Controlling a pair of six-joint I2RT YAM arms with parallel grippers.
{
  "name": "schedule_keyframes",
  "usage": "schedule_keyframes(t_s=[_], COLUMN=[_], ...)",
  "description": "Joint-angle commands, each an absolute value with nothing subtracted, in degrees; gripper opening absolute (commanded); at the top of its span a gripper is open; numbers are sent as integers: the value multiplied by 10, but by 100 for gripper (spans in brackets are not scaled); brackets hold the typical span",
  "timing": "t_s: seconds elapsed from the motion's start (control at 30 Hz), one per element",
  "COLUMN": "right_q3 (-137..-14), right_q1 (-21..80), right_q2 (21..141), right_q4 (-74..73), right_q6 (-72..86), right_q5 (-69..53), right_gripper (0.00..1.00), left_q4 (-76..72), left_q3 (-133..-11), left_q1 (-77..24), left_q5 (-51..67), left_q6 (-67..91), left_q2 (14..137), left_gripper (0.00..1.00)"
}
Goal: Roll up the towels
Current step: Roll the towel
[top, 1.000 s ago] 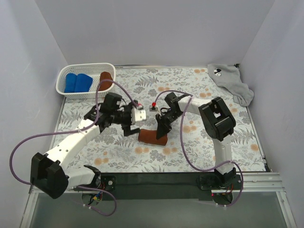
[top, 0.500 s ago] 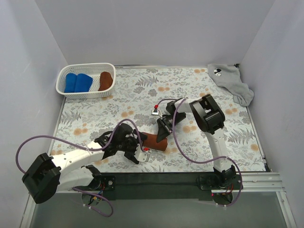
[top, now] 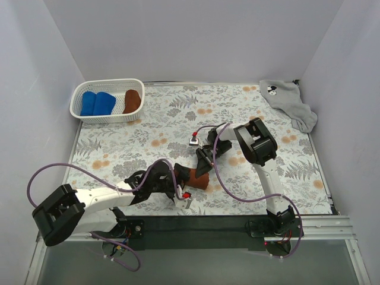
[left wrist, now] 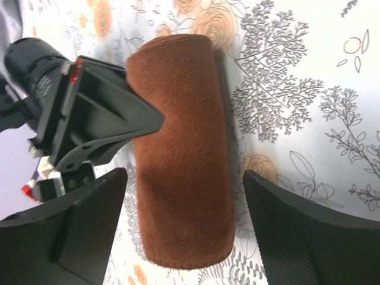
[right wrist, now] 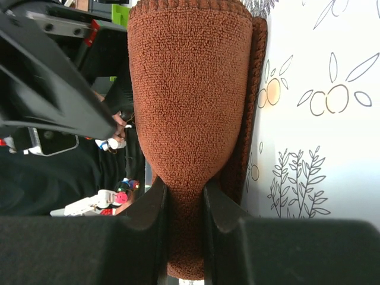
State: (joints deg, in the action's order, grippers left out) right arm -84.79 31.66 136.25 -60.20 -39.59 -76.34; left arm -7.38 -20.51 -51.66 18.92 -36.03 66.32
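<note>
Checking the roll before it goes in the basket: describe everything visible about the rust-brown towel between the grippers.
The rust-brown towel is a stubby terry-cloth roll lying on its side on the floral table cover. Its loose outer edge runs along one side. The right gripper is shut on it, squeezing the cloth narrow. The left gripper straddles the roll, jaws open, a gap on each side.

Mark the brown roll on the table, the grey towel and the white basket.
brown roll [left wrist: 181, 154]: left wrist view, middle of its side.
grey towel [top: 289, 104]: top view, middle of the crumpled cloth.
white basket [top: 102, 118]: top view, near wall.
</note>
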Motion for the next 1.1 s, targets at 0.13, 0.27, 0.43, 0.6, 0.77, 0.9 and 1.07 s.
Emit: schedule_keyframes(t_s=[0.13,0.27,0.43,0.6,0.77,0.9,1.07], right_q3=[-853,-856,-856,-857,-853,-839,-838], right_q1=[317,317,317,318,316,299,234], right_q2=[1428,1432,1429,1429,1417,1386,1330], right_q4=[-608,-615,-620,-624,-624,-627,-630], right_q6=[-458,-464,-472,-475,-472,-464,-454], right_q5=[-694,-692,-691,-686,-667,-638,-578], right_gripper=[1,1,1,1,24,49,73], left_q4=[-146,-149,-130,-131,-84,40,141], left_q3=[-195,-204,-226,-216,-235,-275,-310], left_q1=[-526,-526,-526,-526,-526,-526,-526], left_q5=[198,196,172,165,171,178,204], left_q6=[-382,-375,-349,-358,-353,-327,-262], left_q2=[723,759,807,820,829,815,796], left_gripper=[65,58,52,47,29,19,9])
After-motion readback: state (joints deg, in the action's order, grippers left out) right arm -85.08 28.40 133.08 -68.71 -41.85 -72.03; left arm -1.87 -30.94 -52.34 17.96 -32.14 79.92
